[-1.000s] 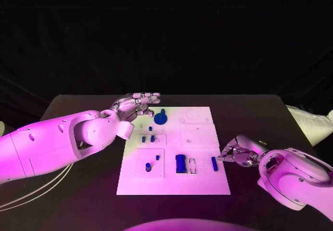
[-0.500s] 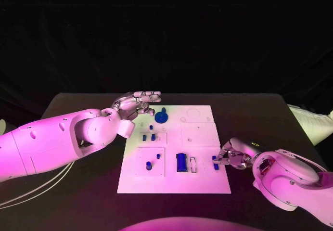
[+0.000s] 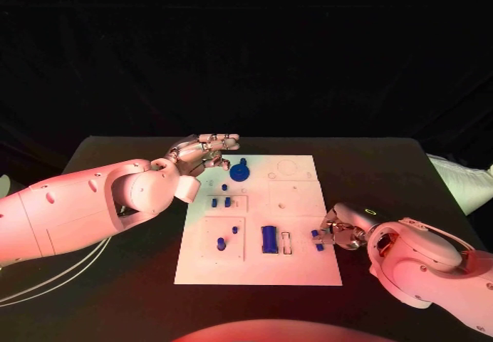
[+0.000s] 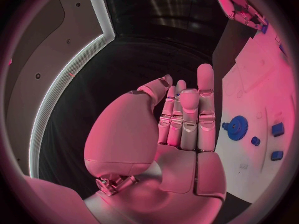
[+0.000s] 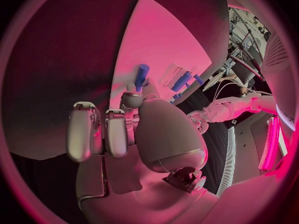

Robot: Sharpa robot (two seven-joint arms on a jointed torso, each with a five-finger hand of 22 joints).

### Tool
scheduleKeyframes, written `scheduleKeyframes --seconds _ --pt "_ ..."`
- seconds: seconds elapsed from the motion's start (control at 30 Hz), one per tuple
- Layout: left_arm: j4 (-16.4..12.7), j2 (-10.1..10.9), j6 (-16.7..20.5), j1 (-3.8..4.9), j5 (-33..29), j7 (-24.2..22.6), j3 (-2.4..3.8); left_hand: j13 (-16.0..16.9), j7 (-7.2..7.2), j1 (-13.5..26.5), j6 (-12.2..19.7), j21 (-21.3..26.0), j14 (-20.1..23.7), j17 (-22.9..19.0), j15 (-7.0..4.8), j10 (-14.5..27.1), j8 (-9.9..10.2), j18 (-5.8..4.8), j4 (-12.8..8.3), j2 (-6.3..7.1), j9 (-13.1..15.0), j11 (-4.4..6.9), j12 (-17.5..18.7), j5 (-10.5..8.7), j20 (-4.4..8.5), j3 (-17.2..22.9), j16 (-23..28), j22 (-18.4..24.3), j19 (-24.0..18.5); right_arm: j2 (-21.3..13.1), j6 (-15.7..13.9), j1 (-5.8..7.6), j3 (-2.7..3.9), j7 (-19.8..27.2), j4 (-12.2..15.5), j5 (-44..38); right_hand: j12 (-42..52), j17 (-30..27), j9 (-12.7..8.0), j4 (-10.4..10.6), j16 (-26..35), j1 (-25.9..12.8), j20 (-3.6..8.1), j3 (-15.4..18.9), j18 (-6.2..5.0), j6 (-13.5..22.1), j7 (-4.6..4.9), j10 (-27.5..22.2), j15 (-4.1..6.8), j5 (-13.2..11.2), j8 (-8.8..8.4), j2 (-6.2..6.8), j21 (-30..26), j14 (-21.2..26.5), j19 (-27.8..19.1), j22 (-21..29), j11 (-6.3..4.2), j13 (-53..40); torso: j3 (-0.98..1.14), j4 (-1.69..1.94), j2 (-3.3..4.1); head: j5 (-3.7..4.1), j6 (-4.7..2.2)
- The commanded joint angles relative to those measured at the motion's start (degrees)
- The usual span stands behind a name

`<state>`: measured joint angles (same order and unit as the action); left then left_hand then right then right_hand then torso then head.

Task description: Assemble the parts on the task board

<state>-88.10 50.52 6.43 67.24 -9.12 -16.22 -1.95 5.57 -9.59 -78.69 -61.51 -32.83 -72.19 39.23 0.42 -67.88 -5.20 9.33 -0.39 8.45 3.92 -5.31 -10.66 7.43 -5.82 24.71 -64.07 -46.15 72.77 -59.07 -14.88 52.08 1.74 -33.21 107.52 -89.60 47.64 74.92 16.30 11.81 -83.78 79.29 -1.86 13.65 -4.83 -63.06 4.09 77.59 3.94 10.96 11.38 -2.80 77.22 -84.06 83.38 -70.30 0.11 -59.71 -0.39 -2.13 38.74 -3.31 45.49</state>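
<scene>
One slim blue plastic peg, pinched by the right hand at the white task board's right edge, should be lifted straight.

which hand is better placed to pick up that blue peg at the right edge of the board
Right. The right hand already has its fingertips at the blue peg on the task board. The left hand hovers empty at the far left corner, near the blue gear.
</scene>
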Motion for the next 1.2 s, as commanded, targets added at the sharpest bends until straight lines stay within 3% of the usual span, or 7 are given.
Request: scheduleKeyframes --seconds 0.03,0.27,0.5,0.63,0.77,0.97,1.2 --pt "-0.09 -0.04 -1.03 0.02 0.14 -0.25 0.03 0.07 -0.01 0.21 0.20 0.32 0.33 -0.06 -0.10 0.40 -0.10 1.07 -0.01 -0.50 -0.08 0.16 -0.27 0.08 -0.09 -0.36 -0.06 0.08 -0.40 0.41 7.09 -0.71 -0.44 -0.93 -0.59 -5.37 -0.41 3.93 -0.04 -0.80 0.18 1.14 0.21 -0.12 0.63 -0.27 0.19 -0.01 0.42 -0.80 -0.55 0.13 -0.19 -3.83 -0.24 -0.02 -0.49 0.15 -0.02 -0.02 0.01 -0.09 0.05" --pt "-0.09 -0.07 -1.24 0.02 0.14 -0.22 0.04 0.07 -0.01 0.21 0.20 0.32 0.33 -0.06 -0.10 0.40 -0.10 1.07 -0.01 -0.50 -0.08 0.16 -0.27 0.08 -0.09 -0.36 -0.06 0.08 -0.40 1.94 11.48 -1.50 -0.52 -1.11 -1.44 -13.40 -1.47 4.26 0.53 -4.53 0.10 6.06 0.37 -1.62 0.68 -0.53 0.19 -0.13 0.50 -6.85 -0.93 0.16 -0.17 -3.88 -0.18 -0.23 -0.57 0.65 0.02 -0.03 0.00 -0.25 0.19" --pt "-0.04 -0.09 -1.28 0.02 0.15 -0.21 0.04 0.07 -0.01 0.21 0.20 0.32 0.33 -0.06 -0.10 0.40 -0.10 1.07 -0.01 -0.50 -0.08 0.16 -0.27 0.08 -0.09 -0.36 -0.06 0.08 -0.40 2.71 12.97 -1.91 -0.55 -1.19 -1.67 -15.82 -1.98 4.52 0.76 -5.69 0.00 7.40 0.38 -2.64 0.73 -0.88 0.07 -0.11 0.57 -7.07 -1.09 -0.64 -0.07 -3.92 -0.10 -0.44 -0.68 0.92 0.01 -0.03 -0.03 -0.27 0.24" --pt "-0.04 -0.10 -1.28 0.02 0.30 -0.23 0.04 0.08 -0.02 0.20 0.26 0.35 0.39 -0.21 -0.08 0.51 -0.11 1.07 -0.06 -0.53 -0.08 0.15 -0.36 0.11 -0.11 -0.42 -0.05 0.11 -0.40 2.88 12.69 -1.99 -0.56 -1.29 -1.65 -15.68 -2.49 4.57 0.83 -6.33 0.01 8.38 0.50 -4.07 0.73 -1.06 -0.10 -0.23 0.73 -4.27 -1.41 -1.91 -0.05 -3.93 -0.03 -0.51 -0.87 1.18 -0.01 -0.07 -0.01 -0.26 0.21" --pt "-0.05 -0.11 -1.29 0.02 0.56 -0.25 0.04 0.08 -0.02 0.20 0.26 0.35 0.39 -0.21 -0.08 0.51 -0.11 1.07 -0.06 -0.53 -0.08 0.15 -0.36 0.11 -0.11 -0.42 -0.05 0.11 -0.40 2.93 10.94 -2.02 -0.56 -1.43 -1.57 -14.28 -2.81 4.77 0.88 -7.04 -0.07 9.55 0.66 -6.04 0.77 -1.30 -0.32 -0.22 0.89 -2.34 -1.68 -3.16 0.07 -3.97 0.08 -0.70 -1.05 1.34 0.01 -0.07 0.00 -0.24 0.20" --pt "-0.05 -0.12 -1.26 0.02 0.70 -0.26 0.04 0.08 -0.02 0.20 0.26 0.35 0.39 -0.21 -0.08 0.51 -0.11 1.07 -0.06 -0.53 -0.08 0.15 -0.36 0.11 -0.11 -0.42 -0.05 0.11 -0.40 2.74 6.05 -2.03 -0.55 -1.56 -1.14 -8.41 -2.66 5.12 1.04 -7.17 -0.25 9.18 0.78 -8.47 0.85 -1.29 -0.39 0.25 0.94 0.11 -2.08 -3.90 0.29 -4.05 0.28 -1.04 -1.11 1.22 0.00 -0.02 -0.02 -0.29 0.23" --pt "-0.05 -0.15 -1.25 0.02 0.72 -0.28 0.04 0.08 -0.02 0.20 0.26 0.35 0.39 -0.21 -0.08 0.51 -0.11 1.07 -0.06 -0.53 -0.08 0.15 -0.36 0.11 -0.11 -0.42 -0.05 0.11 -0.40 2.29 -0.19 -1.93 -0.36 -1.50 -0.02 -1.01 -2.44 5.42 1.29 -6.45 -0.41 7.21 0.79 -10.58 0.88 -1.25 -0.44 0.70 0.99 1.38 -2.45 -3.28 0.40 -4.12 0.40 -1.22 -1.11 1.02 -0.02 -0.04 -0.06 -0.34 0.14"
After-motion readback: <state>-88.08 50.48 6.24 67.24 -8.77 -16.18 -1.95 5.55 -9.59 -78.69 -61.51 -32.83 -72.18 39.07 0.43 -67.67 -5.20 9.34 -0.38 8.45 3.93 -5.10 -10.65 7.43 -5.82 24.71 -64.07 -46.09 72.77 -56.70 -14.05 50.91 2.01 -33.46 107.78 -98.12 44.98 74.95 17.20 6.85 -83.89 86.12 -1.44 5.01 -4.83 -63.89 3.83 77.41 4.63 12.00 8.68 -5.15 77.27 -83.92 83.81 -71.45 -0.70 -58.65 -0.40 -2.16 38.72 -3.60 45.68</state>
